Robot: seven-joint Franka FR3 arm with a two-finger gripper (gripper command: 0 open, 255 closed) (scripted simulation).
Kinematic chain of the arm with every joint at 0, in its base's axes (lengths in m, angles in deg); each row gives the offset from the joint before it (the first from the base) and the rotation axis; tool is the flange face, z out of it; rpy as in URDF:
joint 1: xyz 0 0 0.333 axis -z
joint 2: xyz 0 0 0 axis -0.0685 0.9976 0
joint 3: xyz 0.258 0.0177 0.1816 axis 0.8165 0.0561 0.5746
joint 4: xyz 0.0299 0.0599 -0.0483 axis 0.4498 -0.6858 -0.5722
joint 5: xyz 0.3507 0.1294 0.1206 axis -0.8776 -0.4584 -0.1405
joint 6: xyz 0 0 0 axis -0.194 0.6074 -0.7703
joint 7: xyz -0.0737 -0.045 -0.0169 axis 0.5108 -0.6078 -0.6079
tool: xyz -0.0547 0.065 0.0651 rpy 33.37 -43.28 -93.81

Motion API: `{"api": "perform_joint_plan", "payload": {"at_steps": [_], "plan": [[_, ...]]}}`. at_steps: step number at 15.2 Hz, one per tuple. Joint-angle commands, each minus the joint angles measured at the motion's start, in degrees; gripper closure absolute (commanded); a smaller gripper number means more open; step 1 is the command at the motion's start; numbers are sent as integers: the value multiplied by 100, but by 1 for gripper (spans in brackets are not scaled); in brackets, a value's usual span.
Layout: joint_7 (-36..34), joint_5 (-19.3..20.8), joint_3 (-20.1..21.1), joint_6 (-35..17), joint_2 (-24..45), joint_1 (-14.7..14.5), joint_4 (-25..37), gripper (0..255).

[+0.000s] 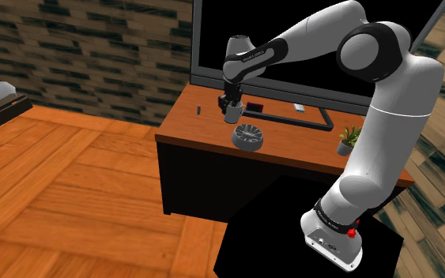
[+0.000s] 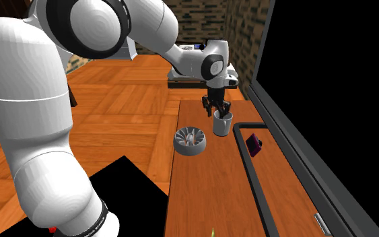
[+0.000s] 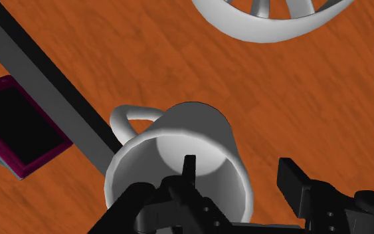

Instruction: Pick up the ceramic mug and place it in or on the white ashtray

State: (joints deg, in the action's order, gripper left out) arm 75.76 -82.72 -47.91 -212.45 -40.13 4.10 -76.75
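The black gripper stands spread open over the single grey-white mug, straddling its wall: one finger dips inside the cup, while the other sits outside, just apart from the wall. The mug is upright on the wooden desk, just beside the one ribbed grey ashtray and close to the black monitor stand frame, with its handle turned away from the fingers. One flat magenta-edged device lies inside that frame, and one small potted plant stands well apart.
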Motion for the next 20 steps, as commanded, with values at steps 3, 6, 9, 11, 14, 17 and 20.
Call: {"api": "perform_joint_plan", "payload": {"at_steps": [3,6,9,11,14,17,20], "plan": [[0,0,0,0,0,0,0,255],[0,0,0,0,0,0,0,255],[0,0,0,-1,1,0,0,255],[7,-1,0,134,-74,-2,60,255],[18,-2,0,339,-177,-4,163,255],[29,-4,1,546,-271,-6,276,255],[40,-6,1,755,-355,-8,401,255]]}}
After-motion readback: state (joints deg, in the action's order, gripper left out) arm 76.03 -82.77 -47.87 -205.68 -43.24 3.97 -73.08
